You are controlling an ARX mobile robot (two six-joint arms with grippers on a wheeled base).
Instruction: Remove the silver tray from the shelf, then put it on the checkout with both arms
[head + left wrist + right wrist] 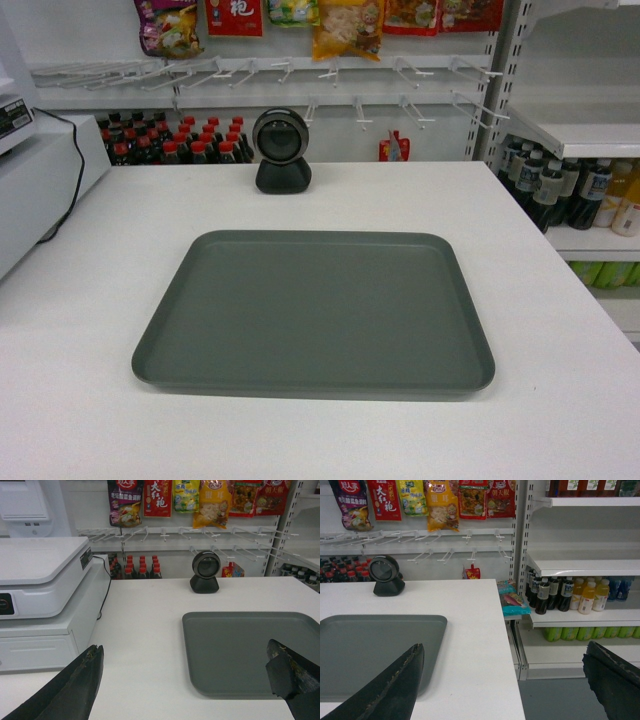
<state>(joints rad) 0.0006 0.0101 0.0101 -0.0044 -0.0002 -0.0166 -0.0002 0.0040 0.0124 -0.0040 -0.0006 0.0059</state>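
The silver tray (315, 310) lies flat on the white checkout (520, 210), in front of the small black round scanner (282, 150). No arm shows in the head view. In the left wrist view my left gripper (185, 647) is open and empty, held back from the tray (250, 650), whose near left corner lies between the fingers' line of sight. My right gripper (505, 647) is open and empty too, above the counter's right edge, with the tray (370, 650) to its left. The white shelf (585, 565) stands to the right of the counter.
A white cash register (40, 580) with a black cable stands at the counter's left. Bottles (560, 595) fill the lower shelves on the right. Snack bags (165, 497) hang above bare hooks behind the counter. Grey floor (560, 700) lies past the counter's right edge.
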